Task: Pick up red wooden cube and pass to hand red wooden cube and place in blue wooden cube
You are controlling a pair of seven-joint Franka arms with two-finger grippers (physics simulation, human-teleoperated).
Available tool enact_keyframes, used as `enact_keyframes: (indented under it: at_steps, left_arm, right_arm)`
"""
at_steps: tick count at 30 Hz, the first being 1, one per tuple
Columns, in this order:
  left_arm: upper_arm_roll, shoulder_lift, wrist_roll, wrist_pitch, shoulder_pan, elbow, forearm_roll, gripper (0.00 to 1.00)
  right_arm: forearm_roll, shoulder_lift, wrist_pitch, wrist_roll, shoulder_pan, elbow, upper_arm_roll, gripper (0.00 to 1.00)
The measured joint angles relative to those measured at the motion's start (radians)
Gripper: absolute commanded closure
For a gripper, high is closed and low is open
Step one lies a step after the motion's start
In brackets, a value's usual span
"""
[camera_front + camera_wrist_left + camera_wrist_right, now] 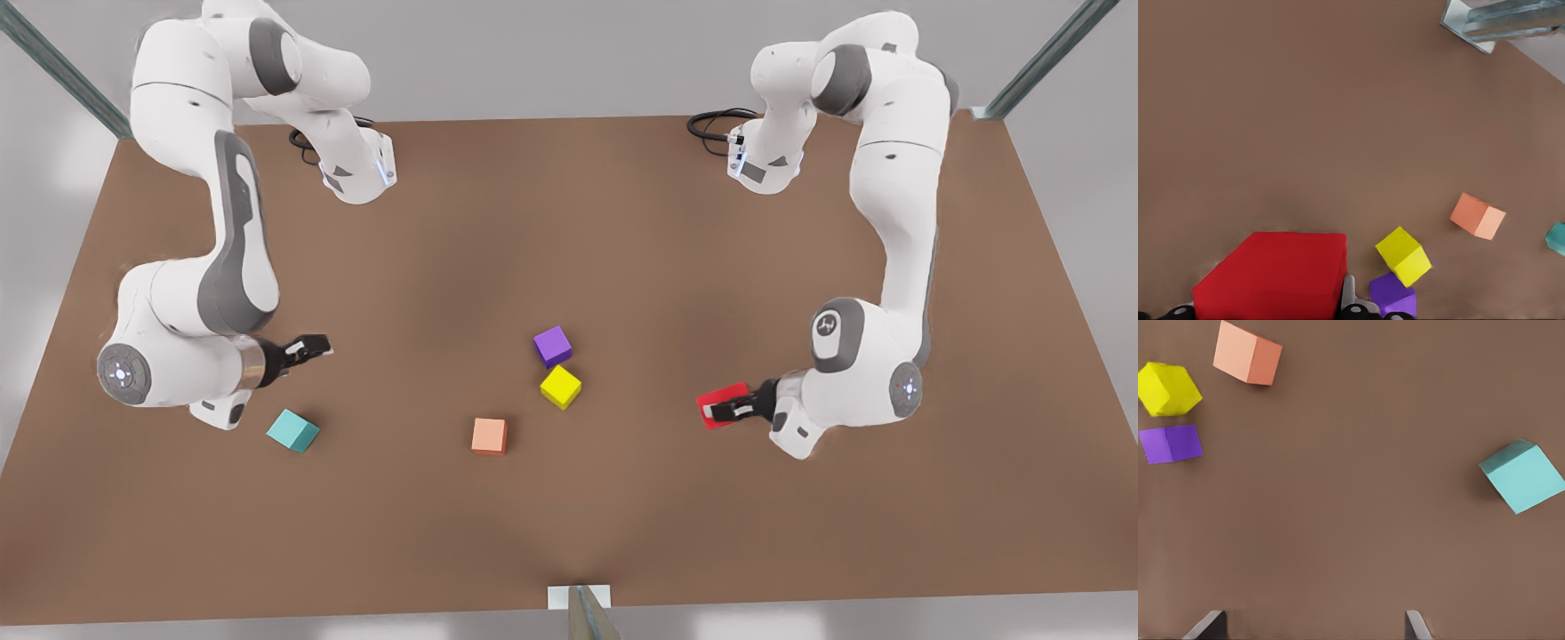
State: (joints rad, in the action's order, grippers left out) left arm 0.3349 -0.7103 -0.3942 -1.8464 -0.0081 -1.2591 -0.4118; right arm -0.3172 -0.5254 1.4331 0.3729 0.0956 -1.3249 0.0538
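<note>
The table (622, 222) holds five cubes. The purple cube (552, 345) and yellow cube (560, 387) sit touching in the middle, the yellow one in front. The peach cube (489, 436) lies near them, farther front. The blue wooden cube (292, 431) lies well apart on the front view's left. The red wooden cube (722, 405) is on the right.
</note>
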Motion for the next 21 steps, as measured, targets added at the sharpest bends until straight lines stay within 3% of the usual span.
enact_keyframes:
  at_steps: [3,6,7,15,21]
  left_arm:
    - [0.174,-0.206,0.001,0.086,0.000,0.197,-0.097,0.41]
    - [0.267,-0.299,0.019,0.068,-0.016,0.244,-0.197,0.41]
    - [0.284,-0.314,0.029,0.050,-0.027,0.248,-0.222,0.46]
    - [0.350,-0.371,0.154,-0.093,-0.077,0.253,-0.327,0.46]
    - [0.352,-0.391,0.265,-0.185,-0.084,0.252,-0.391,0.45]
  right_arm:
    - [-0.215,-0.148,0.004,0.122,0.002,0.129,-0.009,0.00]
    - [-0.331,-0.180,0.044,0.286,0.001,0.182,-0.011,0.00]
    - [-0.374,-0.185,0.059,0.348,-0.002,0.188,-0.010,0.00]
    - [-0.758,-0.231,0.153,0.795,0.013,0.123,-0.014,0.00]
    - [-0.902,-0.197,0.177,1.052,0.045,-0.016,-0.019,0.00]
